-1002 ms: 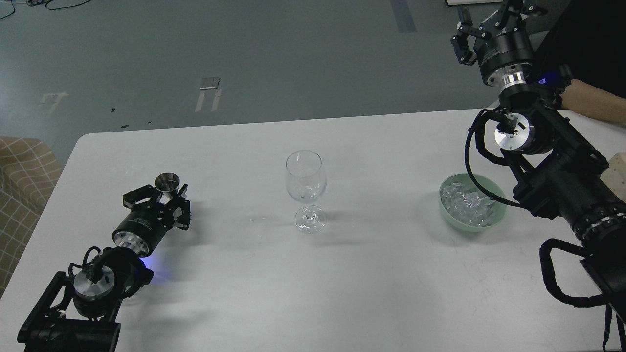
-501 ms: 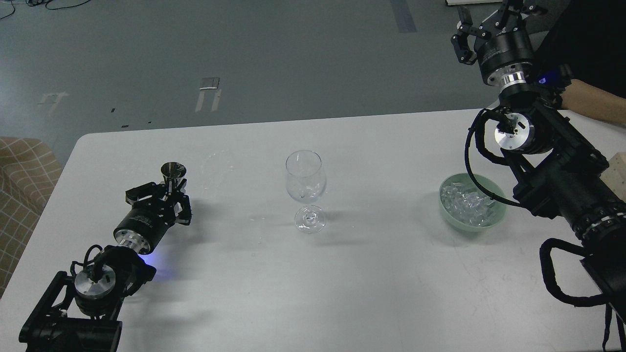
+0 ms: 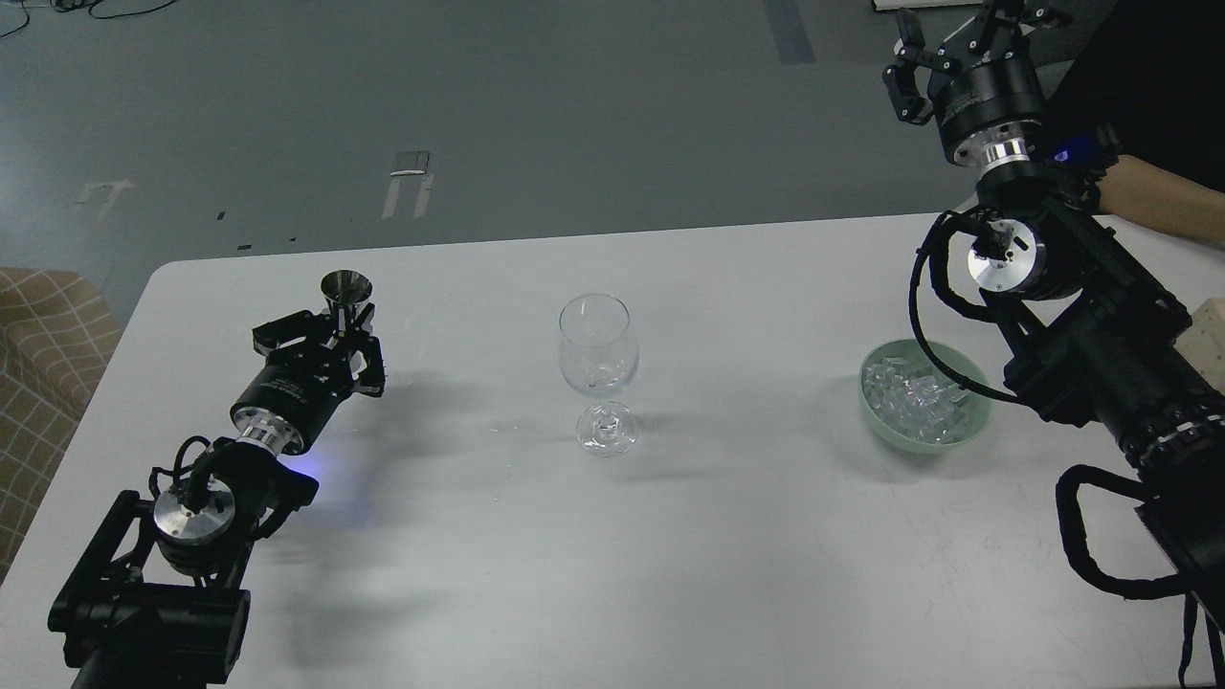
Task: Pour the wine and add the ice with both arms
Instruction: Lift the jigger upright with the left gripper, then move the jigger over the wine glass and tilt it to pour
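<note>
left hand [image 3: 330, 337] sits over the table's [image 3: 478, 536] left side, fingers pinching a small metal jigger [image 3: 345, 292] by its narrow waist. jigger is upright, open cone facing up, poking out past the fingers. can't see any wine in it from here, too small and shiny. left arm [image 3: 191, 498] runs back to the bottom left corner w/ a blue light glowing near the wrist.

wine glass [image 3: 598, 368] stands upright about mid table, well apart from the left hand and to its right. looks like a bit of sthg clear at the bottom of the bowl but can't tell if it's liquid or just glints.

green bowl [image 3: 924, 392] sits on the table's right side, well apart from the glass, w/ ice [image 3: 914, 394] cubes piled in it. a black cable loop from the right arm [image 3: 1101, 354] crosses in front of the bowl's right edge.

right hand [image 3: 943, 43] is up high at the top right, above and beyond the table's far edge, nowhere near the bowl. fingers look spread, nothing between them.

a bare forearm [image 3: 1163, 196] of a person shows at the right edge, behind the right arm. tan checked seat [image 3: 43, 354] at the left edge, beside the table. grey floor [image 3: 478, 115] beyond w/ tape marks.
</note>
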Available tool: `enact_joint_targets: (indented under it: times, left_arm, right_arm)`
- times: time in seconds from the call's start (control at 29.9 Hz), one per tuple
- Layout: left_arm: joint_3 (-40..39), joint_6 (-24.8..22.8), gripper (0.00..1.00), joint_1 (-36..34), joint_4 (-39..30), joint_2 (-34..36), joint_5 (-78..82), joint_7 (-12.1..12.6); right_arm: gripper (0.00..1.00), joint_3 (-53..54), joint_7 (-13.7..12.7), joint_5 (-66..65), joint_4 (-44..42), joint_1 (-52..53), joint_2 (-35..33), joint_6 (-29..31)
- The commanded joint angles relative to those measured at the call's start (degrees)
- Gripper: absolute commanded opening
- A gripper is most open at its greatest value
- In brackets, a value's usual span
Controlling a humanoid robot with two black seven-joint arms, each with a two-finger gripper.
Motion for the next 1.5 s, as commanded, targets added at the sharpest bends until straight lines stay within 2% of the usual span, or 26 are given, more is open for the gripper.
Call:
enact_joint_targets:
  times: [0.0,0.17,0.63,0.8,1.0,1.47]
  left_arm:
    - [0.1,0.7,0.00,-0.1,-3.0,0.4,0.1,0.8]
    - [0.2,5.9,0.00,0.0,-8.9,1.2,0.3,2.8]
    - [0.4,14.6,0.00,2.0,-24.8,3.3,0.9,7.8]
    - [0.5,15.2,0.00,4.8,-29.1,3.4,1.0,8.4]
    - [1.7,19.0,0.00,6.4,-33.6,3.4,1.2,8.4]
    - [10.9,25.3,0.00,2.7,-35.3,0.9,9.1,8.4]
  right_arm:
    - [1.00,0.0,0.0,0.0,0.0,0.0,-0.1,0.0]
    - [1.00,0.0,0.0,0.0,0.0,0.0,-0.1,0.0]
    - [1.00,0.0,0.0,0.0,0.1,-0.2,0.0,0.0]
    - [1.00,0.0,0.0,0.0,0.1,-0.3,0.0,0.0]
    - [1.00,0.0,0.0,0.0,0.2,-0.3,0.0,0.0]
    - [1.00,0.0,0.0,0.0,0.2,-0.4,-0.1,0.0]
